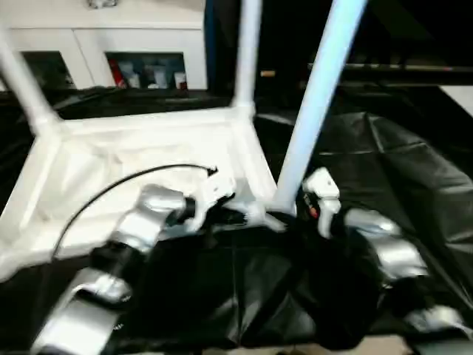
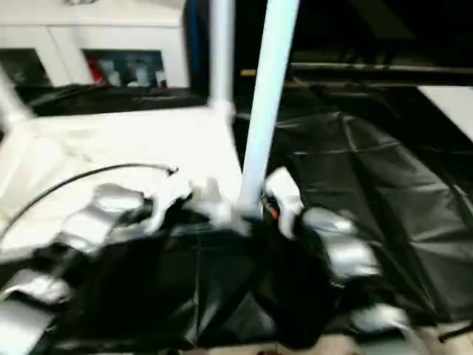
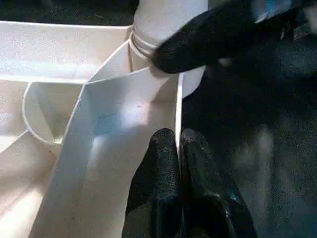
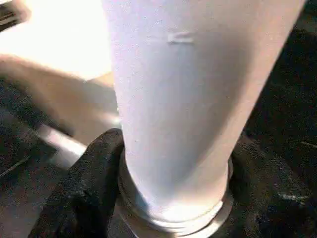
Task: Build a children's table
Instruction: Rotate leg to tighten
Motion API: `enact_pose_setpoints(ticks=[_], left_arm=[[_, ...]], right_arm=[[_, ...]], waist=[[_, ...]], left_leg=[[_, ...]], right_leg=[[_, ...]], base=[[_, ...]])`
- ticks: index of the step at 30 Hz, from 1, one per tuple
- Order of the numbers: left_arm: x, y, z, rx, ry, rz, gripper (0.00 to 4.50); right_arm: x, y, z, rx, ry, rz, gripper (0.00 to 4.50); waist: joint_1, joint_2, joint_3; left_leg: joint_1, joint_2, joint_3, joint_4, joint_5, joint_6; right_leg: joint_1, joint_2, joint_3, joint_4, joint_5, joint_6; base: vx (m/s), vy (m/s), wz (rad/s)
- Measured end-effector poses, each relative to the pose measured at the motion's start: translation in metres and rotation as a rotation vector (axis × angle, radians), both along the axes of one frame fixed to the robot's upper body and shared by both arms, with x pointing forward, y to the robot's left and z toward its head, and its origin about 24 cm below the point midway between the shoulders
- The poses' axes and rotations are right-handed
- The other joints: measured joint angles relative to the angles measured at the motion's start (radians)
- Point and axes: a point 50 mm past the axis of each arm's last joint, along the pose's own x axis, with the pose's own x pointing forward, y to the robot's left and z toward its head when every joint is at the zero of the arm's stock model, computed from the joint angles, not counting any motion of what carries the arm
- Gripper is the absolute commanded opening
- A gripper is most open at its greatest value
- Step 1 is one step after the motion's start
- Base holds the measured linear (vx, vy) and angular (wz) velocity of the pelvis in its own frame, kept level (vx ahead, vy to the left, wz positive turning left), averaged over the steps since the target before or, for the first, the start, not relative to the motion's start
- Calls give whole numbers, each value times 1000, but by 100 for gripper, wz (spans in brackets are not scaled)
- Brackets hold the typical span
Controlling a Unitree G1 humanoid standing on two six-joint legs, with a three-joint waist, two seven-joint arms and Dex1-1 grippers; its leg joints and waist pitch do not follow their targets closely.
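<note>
The children's table top (image 1: 148, 159) lies upside down on the black cover, ribs facing up. Three white legs stand upright in its corner sockets: one at the far left (image 1: 22, 81), one at the far right (image 1: 247, 52) and one at the near right (image 1: 318, 96). My left gripper (image 3: 179, 148) is shut on the thin rim wall of the top, right beside the near right socket. My right gripper (image 4: 173, 183) hugs the base of the near right leg (image 4: 183, 89), with one black finger (image 4: 84, 188) pressed on each side just above the socket collar.
The black cover (image 1: 399, 155) lies creased over the work table to the right. A white glass-door cabinet (image 1: 111, 37) stands behind the table. A black cable (image 1: 126, 181) arcs from my left forearm over the table top. The work table's near edge (image 1: 295, 349) runs just below my arms.
</note>
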Motion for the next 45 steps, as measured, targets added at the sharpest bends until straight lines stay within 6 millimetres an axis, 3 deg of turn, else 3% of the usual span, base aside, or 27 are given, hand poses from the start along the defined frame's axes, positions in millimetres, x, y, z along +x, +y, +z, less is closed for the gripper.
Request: enact_pose_setpoints(ticks=[4,8,10,13,15,24,30,37,45], left_arm=[[6,-22,-4,-6,3,142,0],[8,-26,-4,-5,6,172,0],[8,-26,-5,-2,6,171,0],[10,-23,-4,4,-1,178,0],[11,-19,-3,9,-7,185,0],[9,6,0,18,-29,79,0],[-1,25,3,10,6,-98,0],[-13,28,5,-4,61,-264,0],[-18,28,4,-4,84,-300,0]], right_arm=[[16,16,-1,-27,20,-239,274],[20,22,-1,-37,19,-262,274],[20,22,-2,-30,14,-260,344],[19,24,-2,-16,4,-245,350],[19,24,-2,-12,-6,-232,386],[0,-10,11,-31,-63,139,388],[-18,-30,14,-70,-37,336,388],[-22,-23,20,-90,-36,446,388],[-30,-25,15,-115,0,509,388]], waist=[[-11,5,-3],[-16,6,-4],[-16,4,-3],[-18,3,-3],[-18,2,-4],[-13,2,-4],[-11,3,-4],[13,4,-4],[19,3,-4]], left_leg=[[2,0,-1,0,0,0],[2,-1,-1,0,0,0],[2,-1,-2,0,0,0],[0,-1,-2,0,0,0],[-2,-1,-3,0,0,0],[-5,1,-3,-2,0,0],[-5,1,-3,-2,0,0],[-8,2,-2,-2,0,0],[-7,2,-1,-2,0,0]], right_leg=[[3,0,-1,-6,0,0],[5,0,-2,-8,-1,2],[5,-1,-3,-8,-1,2],[4,-1,-4,-8,-1,2],[2,-1,-4,-8,-1,2],[-2,0,-6,-5,6,5],[-2,0,-6,-5,12,1],[-2,0,-6,-5,12,0],[-2,-1,-5,-5,12,1]], base=[[0,0,0],[0,0,0],[0,0,0],[0,0,0],[0,0,0],[0,0,0],[0,0,0],[0,0,0],[0,0,0]])
